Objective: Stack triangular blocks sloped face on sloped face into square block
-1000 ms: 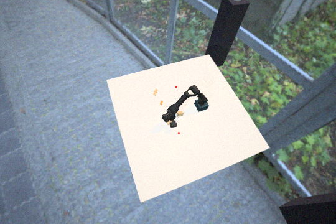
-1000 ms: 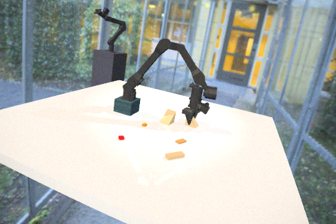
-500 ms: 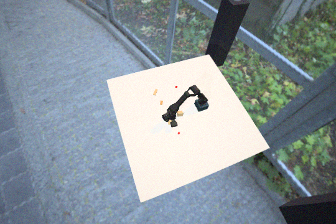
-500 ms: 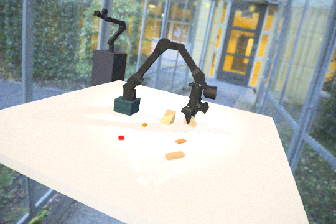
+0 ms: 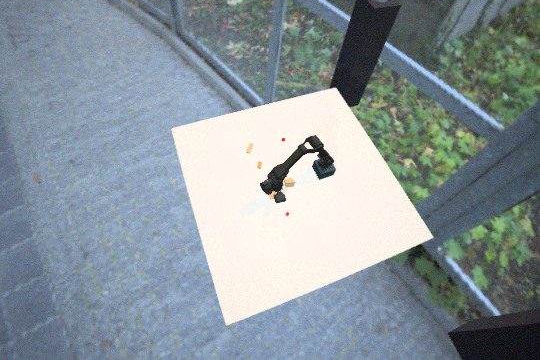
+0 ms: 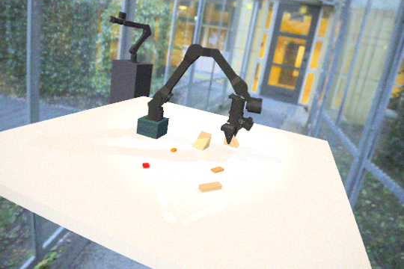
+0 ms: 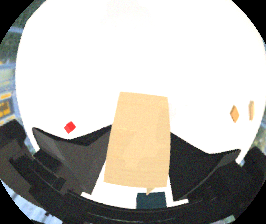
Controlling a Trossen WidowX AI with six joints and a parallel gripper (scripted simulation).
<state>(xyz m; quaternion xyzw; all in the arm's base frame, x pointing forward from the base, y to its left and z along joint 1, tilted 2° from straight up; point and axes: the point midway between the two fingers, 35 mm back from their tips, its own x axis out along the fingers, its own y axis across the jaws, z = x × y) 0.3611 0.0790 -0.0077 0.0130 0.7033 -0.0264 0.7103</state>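
My gripper (image 5: 272, 194) (image 6: 230, 140) (image 7: 139, 129) points down and is shut on one tan triangular block (image 6: 234, 143) (image 7: 136, 125), with a finger on each side of it in the wrist view. That block appears to be a little above the table; its underside is partly hidden by the fingers. The other triangular block (image 5: 289, 182) (image 6: 202, 141) stands apart on the table, between the held block and the arm's base, its sloped face showing in the exterior view. In the wrist view it is almost wholly hidden behind the held block.
A flat orange piece (image 5: 259, 165) (image 6: 217, 169) (image 7: 234, 114) and a longer tan-orange bar (image 5: 250, 148) (image 6: 210, 187) (image 7: 251, 110) lie to one side. A small orange piece (image 6: 173, 149) lies near the teal base (image 5: 324, 169) (image 6: 151, 128). One red cube (image 5: 283, 139) (image 6: 146, 165) and another red cube (image 5: 287, 214) (image 7: 70, 127) lie on opposite sides.
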